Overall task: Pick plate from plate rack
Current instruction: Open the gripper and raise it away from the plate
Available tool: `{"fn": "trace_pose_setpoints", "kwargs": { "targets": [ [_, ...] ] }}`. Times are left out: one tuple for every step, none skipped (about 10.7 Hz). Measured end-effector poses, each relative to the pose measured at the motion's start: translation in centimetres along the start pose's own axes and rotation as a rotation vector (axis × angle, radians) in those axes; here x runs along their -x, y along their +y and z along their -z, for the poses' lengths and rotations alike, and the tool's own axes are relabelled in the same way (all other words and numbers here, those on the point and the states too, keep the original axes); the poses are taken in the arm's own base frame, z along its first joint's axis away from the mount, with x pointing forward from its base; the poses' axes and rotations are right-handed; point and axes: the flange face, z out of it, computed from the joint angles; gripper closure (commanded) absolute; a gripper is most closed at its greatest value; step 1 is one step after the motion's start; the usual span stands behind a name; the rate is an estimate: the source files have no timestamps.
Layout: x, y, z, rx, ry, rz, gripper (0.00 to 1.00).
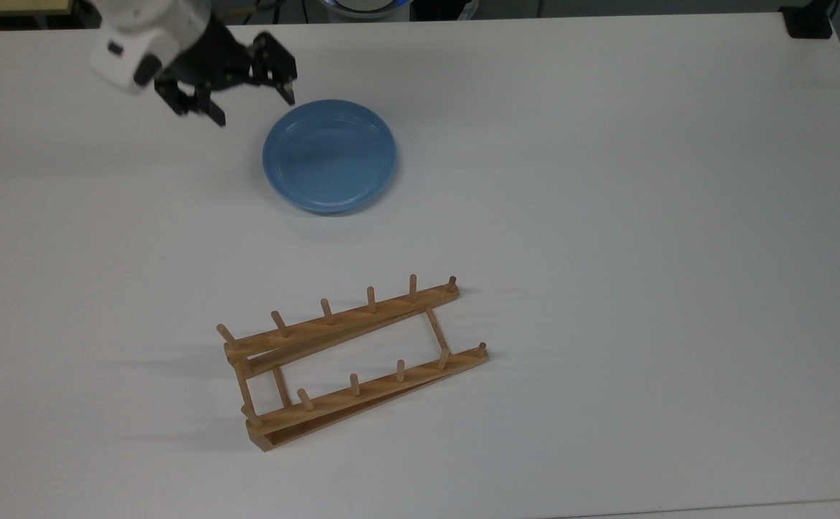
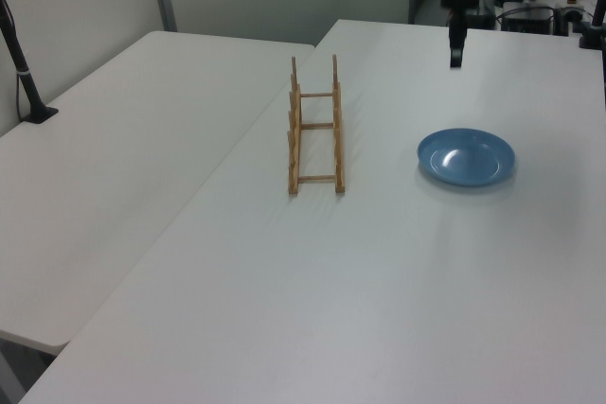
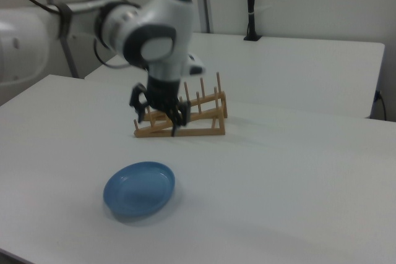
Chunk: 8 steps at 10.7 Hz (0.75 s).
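Plate [image 1: 329, 156] lies flat on our bench [image 1: 607, 180], clear of the rack [image 1: 351, 360]; our end effector [image 1: 252, 95] hangs spread, empty, above.

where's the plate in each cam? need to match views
Top view: plate upper centre-left, flat on the table.
Left view: plate right of centre.
Right view: plate lower left.
Shared landmark: the empty rack, apart from the plate.

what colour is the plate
Glossy blue round plate, flat on the table; clearest in the top view.
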Motion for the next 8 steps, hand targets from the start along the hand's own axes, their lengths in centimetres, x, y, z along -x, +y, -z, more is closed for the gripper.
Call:
{"fn": "trace_pose_setpoints", "kwargs": {
  "targets": [
    [0.4,-2.1,2.9,0.017,0.027,-0.036,0.00],
    [0.8,-4.3,5.4,0.035,0.062,-0.076,0.00],
    [1.4,-6.5,7.3,0.050,0.095,-0.122,0.00],
    [2.0,-8.6,8.7,0.063,0.118,-0.160,0.00],
    [2.3,-10.2,9.3,0.095,0.122,-0.192,0.00],
    [2.4,-12.0,9.5,0.156,0.121,-0.232,0.00],
    [2.2,-13.8,9.4,0.204,0.124,-0.287,0.00],
    [2.0,-15.1,9.0,0.226,0.121,-0.341,0.00]
  ]
}}
